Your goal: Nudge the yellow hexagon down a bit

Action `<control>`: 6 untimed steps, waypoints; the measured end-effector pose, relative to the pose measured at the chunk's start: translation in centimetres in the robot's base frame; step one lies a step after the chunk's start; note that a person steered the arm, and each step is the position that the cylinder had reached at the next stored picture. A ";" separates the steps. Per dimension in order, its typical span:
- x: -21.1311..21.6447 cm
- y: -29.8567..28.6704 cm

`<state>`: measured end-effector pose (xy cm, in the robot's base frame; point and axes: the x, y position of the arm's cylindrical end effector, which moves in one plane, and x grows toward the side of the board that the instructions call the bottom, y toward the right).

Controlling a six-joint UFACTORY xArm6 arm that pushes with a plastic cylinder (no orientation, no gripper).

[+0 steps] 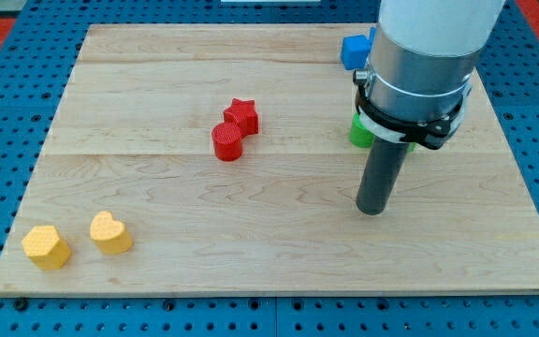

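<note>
The yellow hexagon (pixel 46 246) lies near the board's bottom left corner. A yellow heart-shaped block (pixel 110 232) lies just to its right, a small gap between them. My tip (pixel 371 210) rests on the board at the view's right of centre, far to the right of both yellow blocks and slightly above their level. The rod rises from it into the grey and white arm body at the view's top right.
A red cylinder (pixel 226 142) and a red star (pixel 241 116) touch near the board's middle. A green block (pixel 360 131) and a blue block (pixel 354 51) sit partly hidden behind the arm. The wooden board's (pixel 269 271) edges meet blue pegboard.
</note>
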<state>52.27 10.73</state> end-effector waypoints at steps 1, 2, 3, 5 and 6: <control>0.0 -0.3; -0.1 -0.4; -0.1 -0.7; -0.2 -0.8; -0.6 -1.2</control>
<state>51.63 9.56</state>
